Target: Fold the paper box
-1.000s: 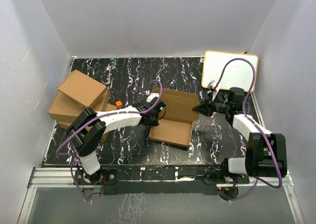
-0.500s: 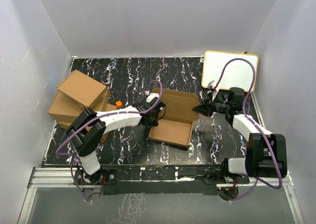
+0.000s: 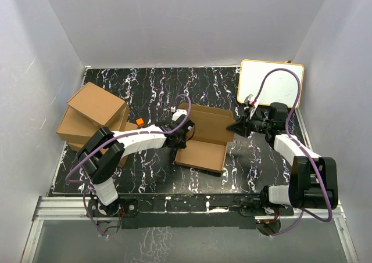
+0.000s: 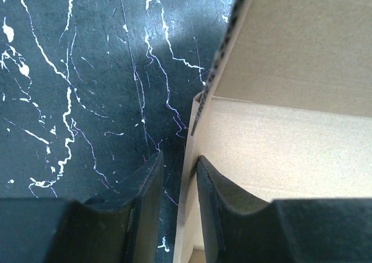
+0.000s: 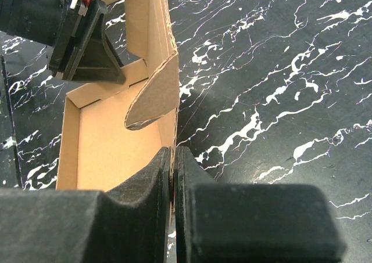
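Black marbled tabletop [image 3: 145, 83]: your left gripper [image 4: 179, 158] hides one wall of the shallow brown cardboard box [image 3: 203, 155], jaws slack astride it; right gripper [image 5: 172, 152] pinches the edge of its raised lid; piled brown boxes [image 3: 93, 109] nearby.

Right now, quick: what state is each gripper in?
Left gripper: slightly open, jaws astride a wall of the box, not clamping it.
Right gripper: shut on the right edge of the raised lid.

boxes [image 3: 93, 113]: brown cardboard pile, well left of the left fingers [image 4: 142, 211]
white board [image 3: 272, 84]: yellow rim, lies flat just beyond the right fingers [image 5: 148, 211]
orange bit [image 3: 140, 122]: small, between pile and left fingers, can't identify
bench [image 3: 151, 89]: black, white veining
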You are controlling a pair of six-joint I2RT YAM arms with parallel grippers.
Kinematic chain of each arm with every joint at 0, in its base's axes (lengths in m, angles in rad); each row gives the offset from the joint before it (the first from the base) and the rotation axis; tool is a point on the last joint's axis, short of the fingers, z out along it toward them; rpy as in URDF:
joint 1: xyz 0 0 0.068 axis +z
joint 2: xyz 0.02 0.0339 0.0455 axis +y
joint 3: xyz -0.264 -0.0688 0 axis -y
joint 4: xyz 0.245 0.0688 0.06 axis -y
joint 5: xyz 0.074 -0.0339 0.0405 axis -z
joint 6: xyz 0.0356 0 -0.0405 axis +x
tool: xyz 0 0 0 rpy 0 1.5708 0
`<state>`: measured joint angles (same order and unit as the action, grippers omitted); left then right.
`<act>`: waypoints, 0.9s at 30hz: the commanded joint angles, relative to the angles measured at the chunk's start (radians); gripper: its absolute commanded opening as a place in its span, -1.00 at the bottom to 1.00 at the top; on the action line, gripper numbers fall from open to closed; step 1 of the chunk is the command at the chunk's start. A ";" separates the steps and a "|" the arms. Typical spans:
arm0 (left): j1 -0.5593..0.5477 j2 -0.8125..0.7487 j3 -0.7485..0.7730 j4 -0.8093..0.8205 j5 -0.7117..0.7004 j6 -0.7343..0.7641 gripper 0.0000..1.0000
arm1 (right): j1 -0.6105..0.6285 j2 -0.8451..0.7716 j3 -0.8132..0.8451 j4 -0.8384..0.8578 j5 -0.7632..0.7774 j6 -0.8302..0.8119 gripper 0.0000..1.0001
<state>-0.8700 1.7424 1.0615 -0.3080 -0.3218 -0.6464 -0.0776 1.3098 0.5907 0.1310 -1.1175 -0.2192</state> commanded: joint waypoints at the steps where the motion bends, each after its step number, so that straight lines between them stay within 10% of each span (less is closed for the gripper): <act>1: -0.006 -0.002 -0.057 -0.103 0.044 0.035 -0.44 | 0.002 -0.033 0.008 0.070 -0.016 -0.026 -0.85; 13: -0.008 0.000 -0.095 -0.082 0.031 0.025 -0.47 | 0.001 -0.037 0.007 0.071 -0.017 -0.026 -0.85; 21: -0.009 0.009 -0.083 -0.125 -0.030 0.034 -1.00 | 0.002 -0.042 0.007 0.071 -0.015 -0.026 -0.85; 27: -0.009 0.013 -0.051 -0.181 -0.092 0.043 -1.00 | 0.002 -0.042 0.006 0.070 -0.014 -0.026 -0.85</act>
<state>-0.8806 1.7248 1.0233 -0.2588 -0.3450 -0.6472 -0.0719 1.3079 0.5907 0.1287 -1.1175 -0.2192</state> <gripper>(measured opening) 0.039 0.089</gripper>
